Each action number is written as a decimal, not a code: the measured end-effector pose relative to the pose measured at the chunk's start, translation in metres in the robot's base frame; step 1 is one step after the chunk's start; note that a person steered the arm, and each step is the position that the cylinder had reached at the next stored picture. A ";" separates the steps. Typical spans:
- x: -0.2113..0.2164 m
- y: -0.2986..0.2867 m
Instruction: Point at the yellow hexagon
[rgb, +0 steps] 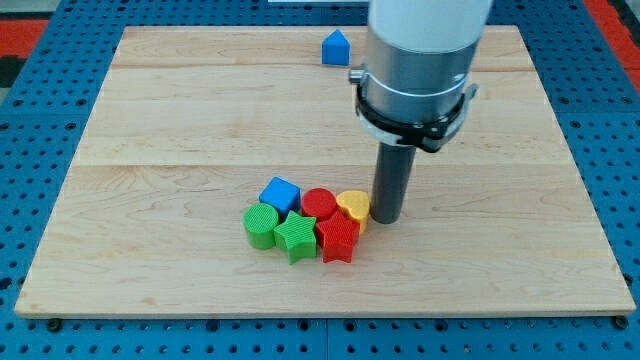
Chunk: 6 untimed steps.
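The yellow block (352, 205), heart-like more than clearly hexagonal, is sitting at the view's right end of the cluster, touching the red round block (319, 203) and my tip (386, 218). It is looking light, stiff and easily slid, so nudging its side would shift it. There are no fingers; the rod is hiding part of its edge.

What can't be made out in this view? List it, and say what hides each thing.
1. The arm: its upper part is cut off by the view's top edge.
2. The board: the arm hides a strip behind it, so any block there is unseen.
3. My tip stands just to the view's right of the yellow block; touching or apart cannot be told.
4. The yellow block's shape is too small to settle.
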<state>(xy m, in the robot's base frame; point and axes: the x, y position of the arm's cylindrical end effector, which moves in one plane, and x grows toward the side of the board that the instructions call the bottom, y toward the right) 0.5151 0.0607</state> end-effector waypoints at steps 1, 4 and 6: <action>0.000 -0.006; -0.039 0.068; -0.149 0.135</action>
